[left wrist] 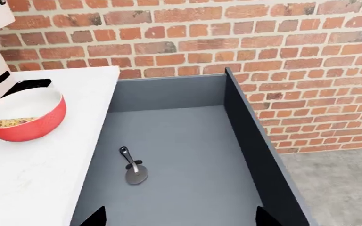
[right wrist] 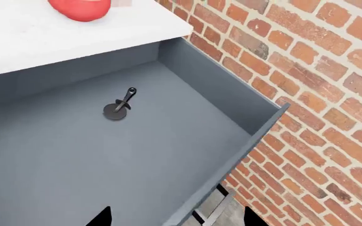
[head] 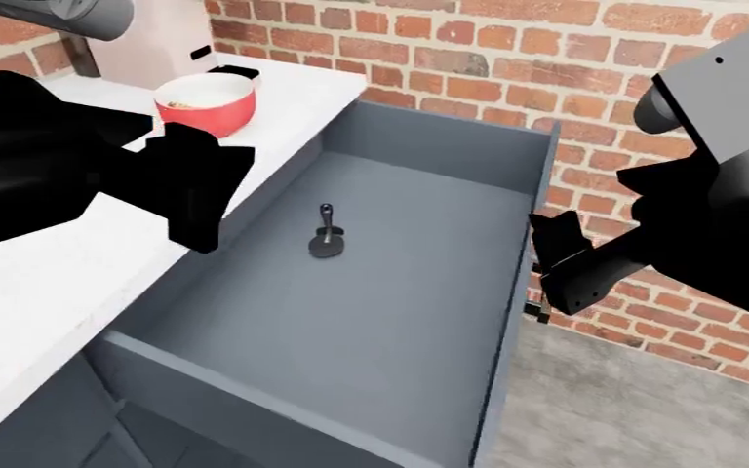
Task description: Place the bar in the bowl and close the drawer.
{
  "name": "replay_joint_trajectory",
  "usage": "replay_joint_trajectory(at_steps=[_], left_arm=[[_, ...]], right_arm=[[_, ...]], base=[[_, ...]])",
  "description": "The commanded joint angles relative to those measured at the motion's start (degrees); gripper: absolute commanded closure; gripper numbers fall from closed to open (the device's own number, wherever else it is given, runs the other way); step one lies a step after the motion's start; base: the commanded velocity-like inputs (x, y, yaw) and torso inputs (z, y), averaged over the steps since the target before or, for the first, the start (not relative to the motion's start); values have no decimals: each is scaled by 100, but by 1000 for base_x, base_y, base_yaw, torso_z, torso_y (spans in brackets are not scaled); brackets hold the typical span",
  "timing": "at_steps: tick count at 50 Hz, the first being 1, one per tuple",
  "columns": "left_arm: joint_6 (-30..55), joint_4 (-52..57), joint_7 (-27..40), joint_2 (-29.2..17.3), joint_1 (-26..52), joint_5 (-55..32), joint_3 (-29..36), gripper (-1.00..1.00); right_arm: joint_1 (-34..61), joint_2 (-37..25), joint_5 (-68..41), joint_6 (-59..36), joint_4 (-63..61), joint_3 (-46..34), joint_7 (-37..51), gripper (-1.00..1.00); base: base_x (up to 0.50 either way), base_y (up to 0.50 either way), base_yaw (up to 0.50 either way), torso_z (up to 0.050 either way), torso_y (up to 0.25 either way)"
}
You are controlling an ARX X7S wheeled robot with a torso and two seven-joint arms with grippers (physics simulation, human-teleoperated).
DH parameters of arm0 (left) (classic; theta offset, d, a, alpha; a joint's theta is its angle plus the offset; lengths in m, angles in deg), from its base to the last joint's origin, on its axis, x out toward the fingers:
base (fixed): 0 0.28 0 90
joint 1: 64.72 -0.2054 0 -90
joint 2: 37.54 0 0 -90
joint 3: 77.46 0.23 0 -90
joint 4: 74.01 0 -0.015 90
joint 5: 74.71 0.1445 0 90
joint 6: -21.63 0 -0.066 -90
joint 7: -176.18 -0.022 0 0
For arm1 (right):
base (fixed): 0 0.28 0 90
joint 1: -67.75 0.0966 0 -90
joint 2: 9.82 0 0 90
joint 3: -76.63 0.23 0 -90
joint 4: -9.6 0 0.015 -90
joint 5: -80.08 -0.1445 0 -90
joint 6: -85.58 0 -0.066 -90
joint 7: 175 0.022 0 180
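Bar (left wrist: 14, 122) sits inside the red bowl (left wrist: 27, 117), which stands on the white surface (left wrist: 36, 179) near the brick wall (left wrist: 231, 37). Drawer (head: 388, 292) is pulled fully out, beside the surface edge. A pizza cutter (head: 327, 239) lies alone on the drawer floor, well apart from the walls. Left tool (left wrist: 177, 219) hangs over the drawer's front part, fingers spread wide, holding nothing. Right tool (right wrist: 175, 219) is over the drawer's outer side wall, also spread wide and holding nothing.
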Motion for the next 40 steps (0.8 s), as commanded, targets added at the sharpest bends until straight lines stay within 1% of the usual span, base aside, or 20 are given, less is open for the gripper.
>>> replay_joint_trajectory(at_steps=[1,12,26,31,36,40], left_arm=[[-22,13,-12,-14,12,5,36,-100],[-40,22,-36,-29,11,30,58,-100],[-58,17,-38,-22,43,30,128,-100],[-63,22,-32,-12,69,23,155,-100],[-74,30,-35,-10,77,29,171,-100],[-84,36,-31,-10,91,23,186,-100]], right_arm=[[-11,-10,-28,2,18,24,-19,-100],[-36,-19,-24,21,26,35,15,-100],[-23,-26,-197,35,134,40,127,-100],[-32,-57,-207,44,107,84,13,-100],[-26,-56,-186,38,109,82,78,-100],[-22,-45,-110,37,112,68,195,-100]], base=[[495,112,0,0,0],[454,95,0,0,0],[14,4,0,0,0],[141,-339,0,0,0],[177,-426,0,0,0],[71,-170,0,0,0]])
